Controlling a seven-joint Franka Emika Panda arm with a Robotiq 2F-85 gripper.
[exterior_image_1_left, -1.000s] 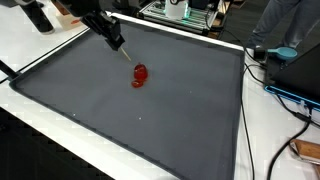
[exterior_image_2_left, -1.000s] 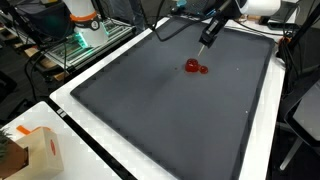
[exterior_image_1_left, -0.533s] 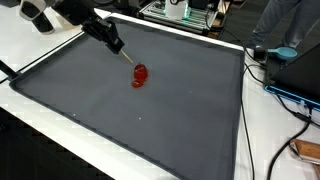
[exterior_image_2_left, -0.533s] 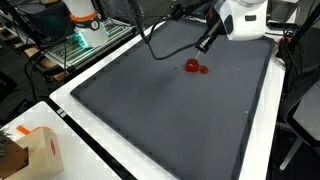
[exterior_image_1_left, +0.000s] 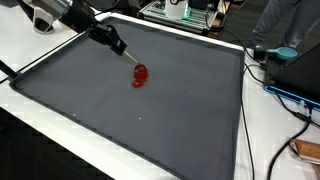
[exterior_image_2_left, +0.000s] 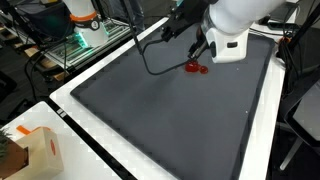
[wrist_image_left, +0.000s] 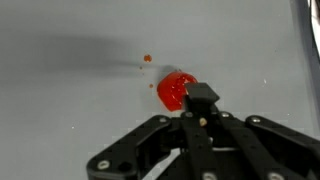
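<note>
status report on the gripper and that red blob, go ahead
Gripper shut on light wooden stick. Stick tip at edge of red blob on grey mat, contact unclear. Smaller red blob and small red specks nearby.

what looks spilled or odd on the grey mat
A red blob sits on the grey mat with a smaller red blob and small red specks beside it, like splatter, right by the gripper tip.
</note>
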